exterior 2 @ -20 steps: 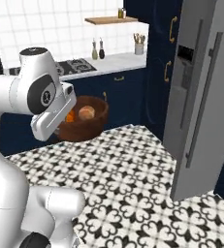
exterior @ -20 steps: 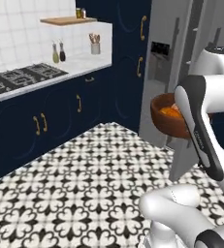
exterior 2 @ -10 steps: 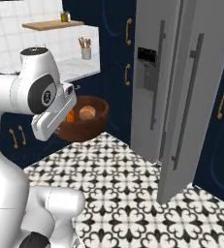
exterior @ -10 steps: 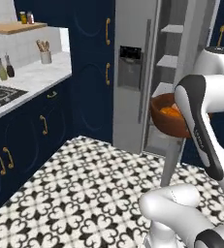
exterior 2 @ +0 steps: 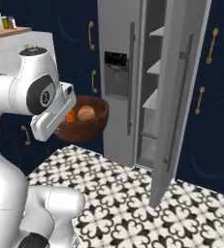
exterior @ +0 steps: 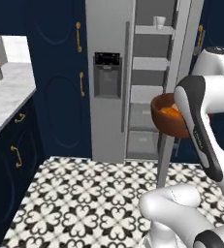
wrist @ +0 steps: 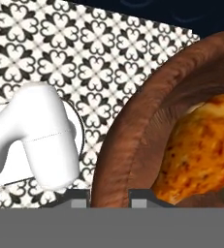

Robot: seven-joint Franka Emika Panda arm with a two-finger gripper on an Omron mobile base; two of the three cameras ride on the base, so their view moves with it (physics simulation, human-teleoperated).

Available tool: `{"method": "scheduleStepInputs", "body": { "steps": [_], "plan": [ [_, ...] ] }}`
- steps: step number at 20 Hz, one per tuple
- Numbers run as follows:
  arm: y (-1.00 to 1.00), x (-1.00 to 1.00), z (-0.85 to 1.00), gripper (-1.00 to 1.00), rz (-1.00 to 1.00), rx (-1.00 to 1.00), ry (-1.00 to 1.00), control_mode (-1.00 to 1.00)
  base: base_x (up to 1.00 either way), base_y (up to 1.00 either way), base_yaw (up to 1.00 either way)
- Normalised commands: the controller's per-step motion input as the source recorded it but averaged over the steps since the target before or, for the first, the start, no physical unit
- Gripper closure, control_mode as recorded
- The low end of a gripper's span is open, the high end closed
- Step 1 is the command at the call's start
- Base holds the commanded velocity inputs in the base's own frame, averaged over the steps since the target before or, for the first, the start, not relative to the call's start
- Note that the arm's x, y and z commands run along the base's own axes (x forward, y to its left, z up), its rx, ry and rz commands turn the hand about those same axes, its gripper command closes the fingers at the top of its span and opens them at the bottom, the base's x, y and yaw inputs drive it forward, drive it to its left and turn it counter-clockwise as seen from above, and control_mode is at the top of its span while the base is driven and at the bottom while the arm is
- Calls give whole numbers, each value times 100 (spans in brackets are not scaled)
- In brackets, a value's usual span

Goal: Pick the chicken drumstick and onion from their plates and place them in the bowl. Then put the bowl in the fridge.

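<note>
The pincer (wrist: pixel 108 193) is clamped on the bowl's (exterior 2: pixel 91 127) rim, chicken drumstick (wrist: pixel 203 145) and onion (exterior 2: pixel 86 113) inside

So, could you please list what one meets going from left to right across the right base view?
Wooden shelf with jars → robot arm → bowl holding the onion → fridge dispenser panel → fridge shelves → open fridge door → navy cabinet with gold handles.

Left base view: behind arm, left side, facing fridge (exterior: pixel 111 72) head-on, mid-range. Right base view: right side, same fridge (exterior 2: pixel 128 72), bowl (exterior 2: pixel 87 123). Hand view: close on bowl (wrist: pixel 133 135) rim, floor (wrist: pixel 60 53) below.
</note>
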Motion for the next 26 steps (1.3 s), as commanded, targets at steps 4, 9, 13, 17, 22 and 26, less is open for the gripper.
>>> {"method": "scheduleStepInputs", "body": {
  "steps": [4, 9, 13, 17, 22, 26],
  "plan": [
    [0, 0, 0, 100, 0, 0, 0, 100, 92, 50, -48],
    [0, 0, 0, 100, 0, 0, 0, 100, 95, 35, -36],
    [0, 0, 0, 100, 0, 0, 0, 100, 98, 39, -8],
    [0, 0, 0, 100, 0, 0, 0, 100, 86, 1, 0],
    [0, 0, 0, 100, 0, 0, 0, 100, 82, 0, 0],
    [0, 0, 0, 100, 0, 0, 0, 100, 72, 0, -15]
  ]
}}
